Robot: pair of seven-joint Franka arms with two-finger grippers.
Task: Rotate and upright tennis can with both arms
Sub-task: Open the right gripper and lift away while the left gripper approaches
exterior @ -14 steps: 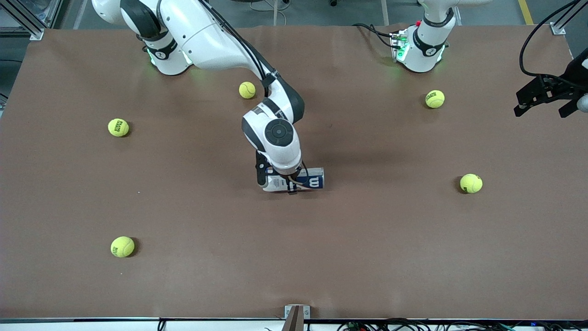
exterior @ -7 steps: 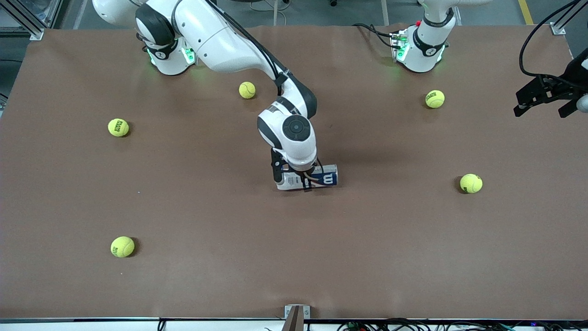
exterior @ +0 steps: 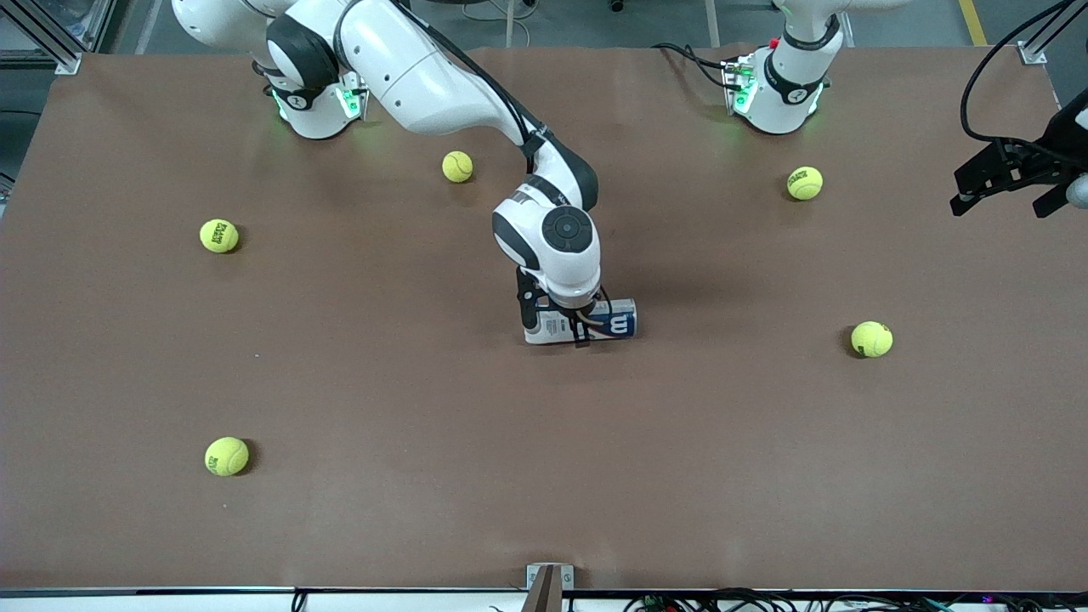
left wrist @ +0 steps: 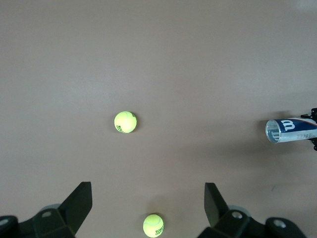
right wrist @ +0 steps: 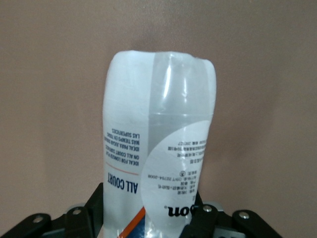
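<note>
The tennis can [exterior: 612, 324], a clear tube with a white and navy label, lies horizontal in the middle of the table. My right gripper [exterior: 568, 326] is shut on the tennis can around its middle; the right wrist view shows the can [right wrist: 158, 148] between the fingers. The can's open end and "W" logo also show in the left wrist view [left wrist: 292, 130]. My left gripper [exterior: 1003, 183] is open and empty, held high at the left arm's end of the table; its fingers [left wrist: 77, 203] frame bare table and two balls.
Several yellow-green tennis balls lie scattered: one [exterior: 457, 167] near the right arm's base, one [exterior: 804, 183] near the left arm's base, one [exterior: 871, 339] toward the left arm's end, two [exterior: 219, 235] [exterior: 226, 456] toward the right arm's end.
My right gripper has carried the tennis can toward the left arm's end of the table, still horizontal. The left arm has not moved.
</note>
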